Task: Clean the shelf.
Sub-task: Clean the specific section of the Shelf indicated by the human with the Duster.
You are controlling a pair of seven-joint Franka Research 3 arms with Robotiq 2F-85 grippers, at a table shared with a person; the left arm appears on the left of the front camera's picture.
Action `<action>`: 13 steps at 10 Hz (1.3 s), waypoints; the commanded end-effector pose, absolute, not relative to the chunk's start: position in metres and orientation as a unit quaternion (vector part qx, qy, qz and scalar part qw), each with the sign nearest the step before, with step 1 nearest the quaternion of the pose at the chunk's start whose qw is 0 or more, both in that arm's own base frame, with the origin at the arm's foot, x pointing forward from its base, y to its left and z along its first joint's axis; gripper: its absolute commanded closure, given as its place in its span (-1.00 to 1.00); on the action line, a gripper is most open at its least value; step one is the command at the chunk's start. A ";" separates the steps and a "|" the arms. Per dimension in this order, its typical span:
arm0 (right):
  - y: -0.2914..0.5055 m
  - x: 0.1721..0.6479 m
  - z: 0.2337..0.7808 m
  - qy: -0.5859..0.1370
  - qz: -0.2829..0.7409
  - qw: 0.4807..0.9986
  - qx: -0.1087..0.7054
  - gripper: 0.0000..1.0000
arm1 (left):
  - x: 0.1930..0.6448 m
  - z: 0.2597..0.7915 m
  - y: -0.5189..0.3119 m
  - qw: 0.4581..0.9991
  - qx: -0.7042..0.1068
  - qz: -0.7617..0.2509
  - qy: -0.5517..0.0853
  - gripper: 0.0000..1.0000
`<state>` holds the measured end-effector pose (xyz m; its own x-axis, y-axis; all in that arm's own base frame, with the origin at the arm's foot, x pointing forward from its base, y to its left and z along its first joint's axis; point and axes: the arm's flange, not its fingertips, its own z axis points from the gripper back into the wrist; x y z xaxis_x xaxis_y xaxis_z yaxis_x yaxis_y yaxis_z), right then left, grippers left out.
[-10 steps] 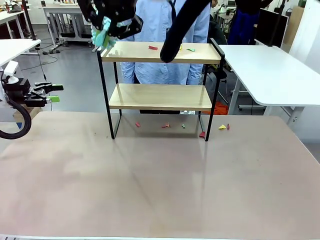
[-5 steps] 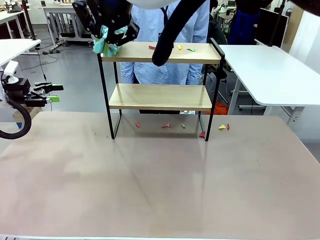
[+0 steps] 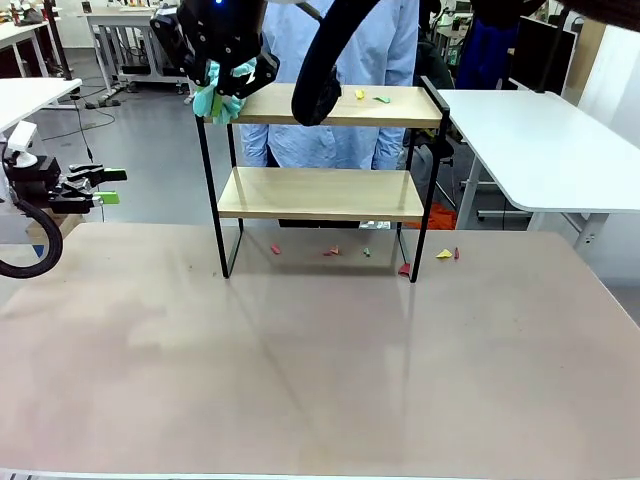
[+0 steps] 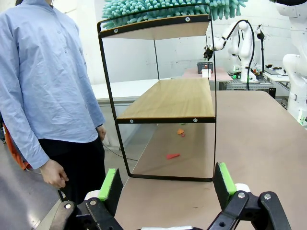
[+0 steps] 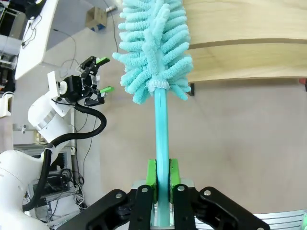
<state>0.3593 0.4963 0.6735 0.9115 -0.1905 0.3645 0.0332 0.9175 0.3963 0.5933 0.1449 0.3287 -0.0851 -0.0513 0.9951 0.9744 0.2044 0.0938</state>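
The shelf (image 3: 320, 193) stands at the counter's (image 3: 300, 360) far middle. My right jaws clamp a teal duster (image 5: 154, 52) at its top board's (image 3: 390, 108) left end; my left jaws gape, well to its left.

Two-tier shelf (image 3: 320, 193): two light wooden boards in a thin black metal frame, standing upright at the table's (image 3: 300, 360) far middle; coloured scraps (image 3: 381, 99) on top board.

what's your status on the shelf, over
Right claw shut on teal duster, at top-left end of shelf. Left claw open, aside. Scraps on top board, more on table.
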 end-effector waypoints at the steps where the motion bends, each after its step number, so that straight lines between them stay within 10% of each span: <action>1: 0.496 0.356 0.672 -0.204 -0.057 0.957 0.197 0.74 | 0.591 0.333 0.144 0.536 -0.411 -0.481 -0.559 -1.00; 13: 0.365 0.432 0.655 -0.109 -0.135 0.974 0.147 0.74 | 0.591 0.333 0.144 0.536 -0.411 -0.481 -0.559 -1.00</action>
<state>0.4380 0.3868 0.6613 0.9319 -0.2911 0.2166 0.2146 0.9235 0.3180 0.5933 0.1451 0.3288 -0.0852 -0.0514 0.9950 0.9743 0.2046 0.0940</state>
